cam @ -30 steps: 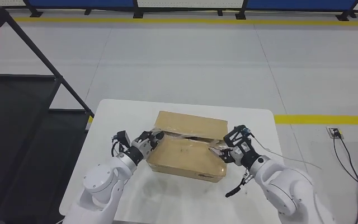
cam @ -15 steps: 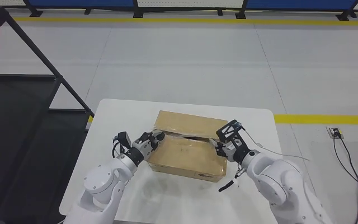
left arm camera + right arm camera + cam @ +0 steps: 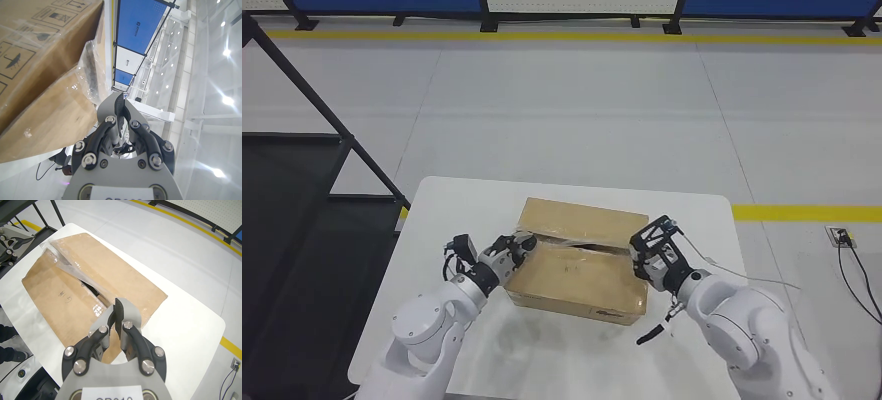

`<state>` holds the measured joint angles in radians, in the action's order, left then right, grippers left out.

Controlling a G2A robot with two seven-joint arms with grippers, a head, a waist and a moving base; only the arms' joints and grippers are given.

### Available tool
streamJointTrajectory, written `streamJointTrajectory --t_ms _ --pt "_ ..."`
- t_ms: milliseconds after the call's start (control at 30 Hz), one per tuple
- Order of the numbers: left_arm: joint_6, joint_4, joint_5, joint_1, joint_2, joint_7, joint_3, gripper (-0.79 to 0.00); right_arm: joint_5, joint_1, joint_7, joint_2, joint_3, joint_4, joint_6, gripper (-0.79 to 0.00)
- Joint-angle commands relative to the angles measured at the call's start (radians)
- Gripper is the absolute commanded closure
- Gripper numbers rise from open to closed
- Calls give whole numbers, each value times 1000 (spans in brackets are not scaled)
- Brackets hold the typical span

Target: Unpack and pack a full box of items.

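Observation:
A brown cardboard box [image 3: 577, 280] lies in the middle of the white table [image 3: 452, 220]. A strip of clear tape [image 3: 75, 270] along its top seam stands lifted, and the flaps gape a little beneath it. My right gripper [image 3: 115, 303] is over the right end of the seam [image 3: 637, 262], closing on the near end of the tape. My left gripper [image 3: 121, 98] is shut at the box's left end [image 3: 522, 243], pads together with nothing between them. The crumpled far end of the tape [image 3: 90, 75] hangs just beside its fingertips. The left gripper [image 3: 24, 238] also appears beyond the box [image 3: 56, 291].
A dark metal frame [image 3: 302, 190] stands close to the table's left side. Bare tabletop lies in front of the box and to its right [image 3: 189, 313]. A yellow line [image 3: 807, 213] runs along the floor at the right.
My right gripper has gone from open to nearly closed at the right end of the seam. The left gripper has stayed at the left end.

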<state>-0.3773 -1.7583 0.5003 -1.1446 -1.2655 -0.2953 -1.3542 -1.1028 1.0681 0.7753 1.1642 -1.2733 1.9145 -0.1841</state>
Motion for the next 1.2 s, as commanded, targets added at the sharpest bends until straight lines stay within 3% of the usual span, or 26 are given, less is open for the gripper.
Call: streamJointTrajectory --t_ms 0,233,633,767,933,1000,1033,1167 --pt "1 -2 0 -2 0 0 -2 0 -7 -2 2 0 1 -2 3 0" --pt "3 -9 2 -9 2 -1 -4 0 -71 -20 -48 -3 14 -4 -65 0" --pt "6 -20 3 -25 4 1 -11 0 -589 -40 -311 -10 115 -10 -108 0" --pt "1 -25 1 -26 4 1 -9 0 -758 -39 -363 -10 149 -31 -67 0" --pt "-17 -41 8 -16 3 10 2 0 -819 -56 -374 -3 170 -68 -46 0" --pt "-31 -47 13 -9 2 13 9 0 -822 -63 -369 1 177 -78 -47 -62" --pt "-40 -48 16 -3 1 16 12 0 -821 -67 -367 3 179 -83 -51 0" --pt "-103 -46 6 35 -2 49 37 0 -819 -77 -372 8 179 -101 -55 0"
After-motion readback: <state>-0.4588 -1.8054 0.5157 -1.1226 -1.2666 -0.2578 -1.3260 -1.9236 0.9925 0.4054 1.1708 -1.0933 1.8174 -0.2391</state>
